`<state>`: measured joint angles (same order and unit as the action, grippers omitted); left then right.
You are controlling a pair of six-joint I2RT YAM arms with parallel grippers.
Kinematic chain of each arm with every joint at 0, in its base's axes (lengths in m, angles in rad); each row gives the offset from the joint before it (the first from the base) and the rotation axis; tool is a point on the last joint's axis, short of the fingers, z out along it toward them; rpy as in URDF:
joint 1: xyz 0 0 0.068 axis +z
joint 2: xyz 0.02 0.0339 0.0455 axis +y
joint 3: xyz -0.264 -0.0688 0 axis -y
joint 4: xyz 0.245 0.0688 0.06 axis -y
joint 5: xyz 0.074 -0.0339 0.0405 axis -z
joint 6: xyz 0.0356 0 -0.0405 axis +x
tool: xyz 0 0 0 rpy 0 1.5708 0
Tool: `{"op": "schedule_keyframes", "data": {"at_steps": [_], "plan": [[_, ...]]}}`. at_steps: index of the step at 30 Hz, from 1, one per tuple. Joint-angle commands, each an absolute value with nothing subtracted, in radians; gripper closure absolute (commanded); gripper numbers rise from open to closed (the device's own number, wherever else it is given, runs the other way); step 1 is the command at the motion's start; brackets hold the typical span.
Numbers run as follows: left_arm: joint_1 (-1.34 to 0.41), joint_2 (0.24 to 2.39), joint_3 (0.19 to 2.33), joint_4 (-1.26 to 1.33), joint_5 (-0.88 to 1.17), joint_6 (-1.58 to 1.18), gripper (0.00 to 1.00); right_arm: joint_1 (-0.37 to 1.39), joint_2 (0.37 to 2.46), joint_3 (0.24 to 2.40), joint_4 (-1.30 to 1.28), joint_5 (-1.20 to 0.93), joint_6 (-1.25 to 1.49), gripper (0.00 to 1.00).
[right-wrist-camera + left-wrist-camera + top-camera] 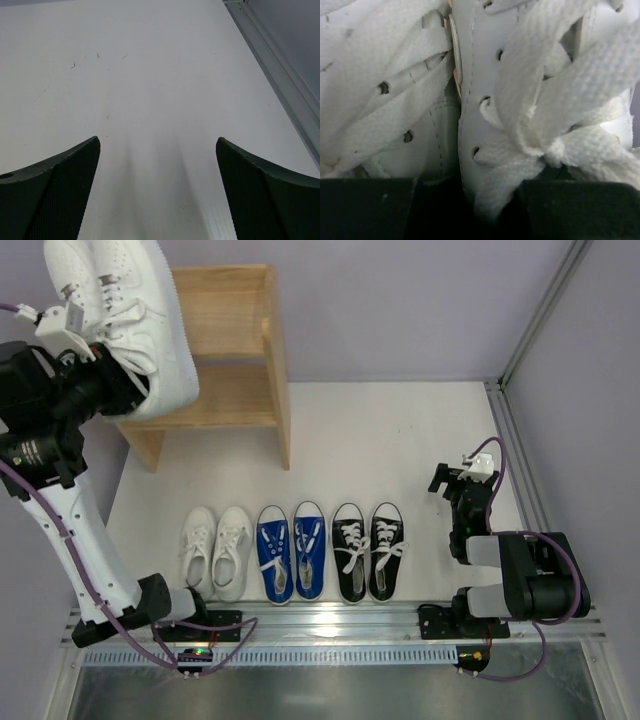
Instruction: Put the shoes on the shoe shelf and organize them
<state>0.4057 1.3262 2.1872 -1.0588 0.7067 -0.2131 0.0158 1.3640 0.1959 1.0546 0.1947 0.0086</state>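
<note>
Placement looks like the step in hand. Your left fingers (365, 212) are pinching the held white pair (140, 310) by the inner walls of both sneakers at once, high above the left end of the shoe shelf (235, 305). Next you need to bring that pair down level onto a tier, toes facing one way, clear of the raised rim and side panel before you let go (two shoes in one pinch could twist apart as the grip loosens, I judge).

Both tiers show bare wood where you can see them; their left part is hidden behind the shoes and arm. Six sneakers wait in a row on the tabletop (400, 430) near the arm bases: a white pair (232, 550), a blue pair (273, 555) and a black pair (350, 555). Your right fingers (55, 190) are spread wide over the tabletop, holding nothing, well apart from the row.
</note>
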Motion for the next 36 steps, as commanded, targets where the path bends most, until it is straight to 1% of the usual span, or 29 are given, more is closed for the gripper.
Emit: {"op": "schedule_keyframes", "data": {"at_steps": [1, 2, 3, 5, 6, 7, 9, 13, 19, 23, 28, 33, 36], "plan": [[0.307, 1.365, 2.194, -0.964, 0.318, -0.061, 1.00, 0.017, 1.365, 0.196, 1.134, 0.190, 0.003, 0.03], [0.281, 1.373, 2.200, -0.941, 0.287, -0.064, 1.00, 0.017, 1.365, 0.195, 1.135, 0.190, 0.003, 0.03], [0.218, 1.400, 2.215, -0.927, 0.240, -0.063, 1.00, 0.017, 1.365, 0.193, 1.135, 0.189, 0.005, 0.02], [0.160, 1.463, 2.336, -0.942, 0.114, -0.048, 1.00, 0.015, 1.365, 0.195, 1.135, 0.190, 0.003, 0.03], [0.144, 1.542, 2.389, -0.957, 0.092, -0.051, 1.00, 0.015, 1.365, 0.196, 1.134, 0.190, 0.005, 0.03], [0.132, 1.580, 2.501, -0.991, 0.081, -0.060, 1.00, 0.017, 1.365, 0.196, 1.135, 0.190, 0.005, 0.03], [0.115, 1.630, 2.565, -1.002, 0.038, -0.060, 1.00, 0.015, 1.364, 0.196, 1.134, 0.189, 0.005, 0.02], [0.071, 1.617, 2.548, -0.956, -0.020, -0.041, 1.00, 0.015, 1.365, 0.195, 1.134, 0.189, 0.005, 0.03], [0.072, 1.545, 2.530, -0.927, -0.051, 0.021, 1.00, 0.017, 1.365, 0.196, 1.135, 0.190, 0.005, 0.03], [0.072, 1.578, 2.583, -0.940, -0.083, 0.115, 1.00, 0.017, 1.365, 0.196, 1.134, 0.190, 0.005, 0.03], [0.074, 1.611, 2.608, -0.888, -0.152, 0.207, 1.00, 0.017, 1.365, 0.195, 1.134, 0.190, 0.005, 0.03], [0.109, 1.624, 2.612, -0.812, -0.179, 0.212, 1.00, 0.017, 1.365, 0.196, 1.135, 0.190, 0.003, 0.03], [0.109, 1.637, 2.609, -0.821, -0.173, 0.186, 1.00, 0.017, 1.365, 0.196, 1.135, 0.189, 0.005, 0.03]]}}
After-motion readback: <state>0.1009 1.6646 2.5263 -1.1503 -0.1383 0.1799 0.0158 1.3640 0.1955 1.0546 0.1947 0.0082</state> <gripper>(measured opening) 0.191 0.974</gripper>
